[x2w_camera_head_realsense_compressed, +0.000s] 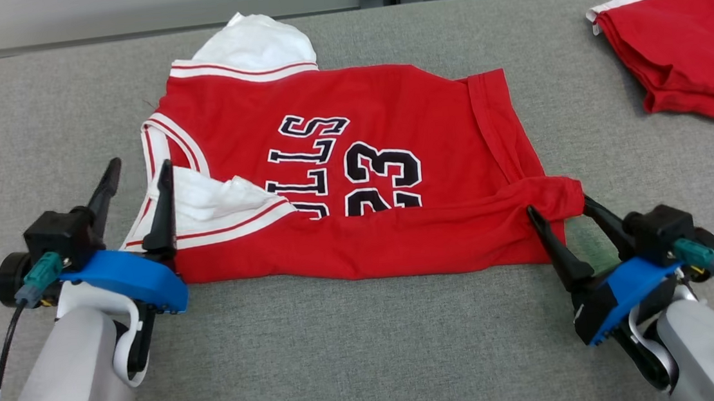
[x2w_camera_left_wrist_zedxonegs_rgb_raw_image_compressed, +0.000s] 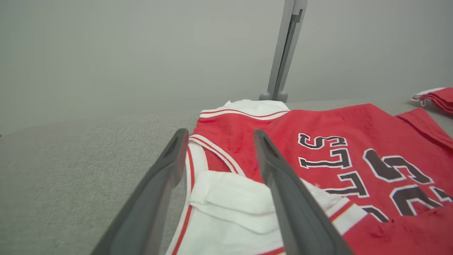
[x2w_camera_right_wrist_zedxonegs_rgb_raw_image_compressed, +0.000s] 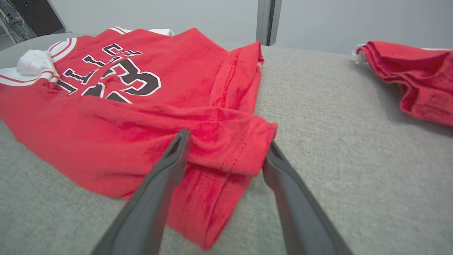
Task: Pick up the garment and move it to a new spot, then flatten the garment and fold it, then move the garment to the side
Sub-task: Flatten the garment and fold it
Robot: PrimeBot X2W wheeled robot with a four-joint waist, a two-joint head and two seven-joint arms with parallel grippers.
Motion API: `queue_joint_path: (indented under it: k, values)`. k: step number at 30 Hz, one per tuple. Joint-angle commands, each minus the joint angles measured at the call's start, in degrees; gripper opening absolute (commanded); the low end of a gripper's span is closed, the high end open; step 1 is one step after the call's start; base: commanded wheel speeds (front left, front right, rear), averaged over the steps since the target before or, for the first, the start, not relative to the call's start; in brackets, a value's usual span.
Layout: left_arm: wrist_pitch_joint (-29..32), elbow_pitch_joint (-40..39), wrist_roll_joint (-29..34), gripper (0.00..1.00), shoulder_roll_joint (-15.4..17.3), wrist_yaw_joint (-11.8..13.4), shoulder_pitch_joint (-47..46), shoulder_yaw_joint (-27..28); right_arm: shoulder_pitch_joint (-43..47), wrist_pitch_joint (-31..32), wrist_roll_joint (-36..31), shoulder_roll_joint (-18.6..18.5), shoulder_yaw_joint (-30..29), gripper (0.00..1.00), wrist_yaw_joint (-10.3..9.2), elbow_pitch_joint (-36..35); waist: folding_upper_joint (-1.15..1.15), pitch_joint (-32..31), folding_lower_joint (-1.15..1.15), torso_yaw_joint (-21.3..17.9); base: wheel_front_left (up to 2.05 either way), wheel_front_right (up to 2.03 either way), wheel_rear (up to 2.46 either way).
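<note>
A red jersey with white trim and dark "23" lettering lies spread on the grey table, its near edge folded up over the print. My left gripper stands open at the jersey's left end, above the white lining at the armhole. One of its fingers is over the cloth and the other is over the table. At the jersey's near right corner my right gripper is open, its two fingers on either side of the rolled red fold.
A second red garment with a white band lies bunched at the table's back right, apart from the jersey. A grey post rises behind the table's far edge. Bare grey tabletop lies in front of the jersey and to its left.
</note>
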Motion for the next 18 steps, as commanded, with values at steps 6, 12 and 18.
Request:
queue_joint_path:
  k: [6, 12, 18]
  values:
    - [-0.4, -3.6, 0.5, 1.00, -0.5, 0.6, 6.0, 4.7, 5.9, -0.8, -2.1, 0.5, -3.0, 1.00, 0.03, -2.6, 0.00, -1.8, -0.01, 0.3, 0.00, 0.00, 0.00]
    - [-0.4, -3.3, 1.9, 1.00, -1.3, 0.6, 11.9, 5.9, 8.5, 0.5, -4.3, 3.2, -4.9, 1.00, 0.03, -3.2, 0.00, -2.1, -0.01, 0.6, 0.00, 0.00, 0.00]
    - [-0.4, 0.6, 2.3, 1.00, -1.9, 0.3, 11.5, 6.2, 8.5, 1.9, -7.1, 5.0, -7.3, 1.00, 0.03, -1.1, 0.00, -1.6, -0.01, 0.9, 0.00, 0.00, 0.00]
